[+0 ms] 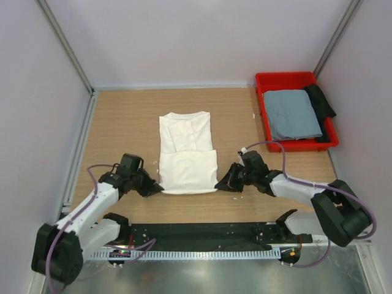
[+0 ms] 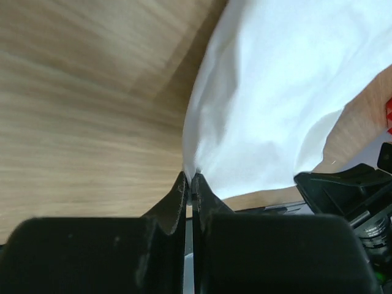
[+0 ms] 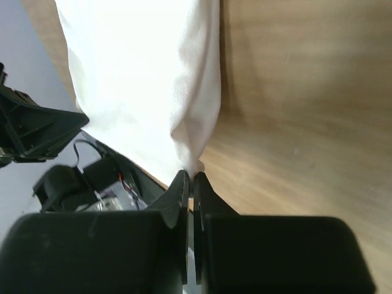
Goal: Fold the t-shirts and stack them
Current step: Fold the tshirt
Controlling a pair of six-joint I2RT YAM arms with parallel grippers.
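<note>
The white t-shirt [image 1: 185,153] lies on the wooden table as a narrow folded strip, its lower part doubled over; no red print shows. My left gripper [image 1: 158,188] is shut on its near left corner, seen in the left wrist view [image 2: 190,176] with white cloth [image 2: 275,104] running from the fingertips. My right gripper [image 1: 219,184] is shut on the near right corner, seen in the right wrist view [image 3: 190,176] with white cloth [image 3: 141,79] running up from the tips. The grey-blue t-shirt [image 1: 291,113] lies folded in the red bin [image 1: 294,79] at the far right.
A black garment [image 1: 321,101] lies in the bin beside the grey-blue shirt. Grey walls with metal rails close in the table at left, back and right. A black strip [image 1: 202,233] runs along the near edge between the arm bases.
</note>
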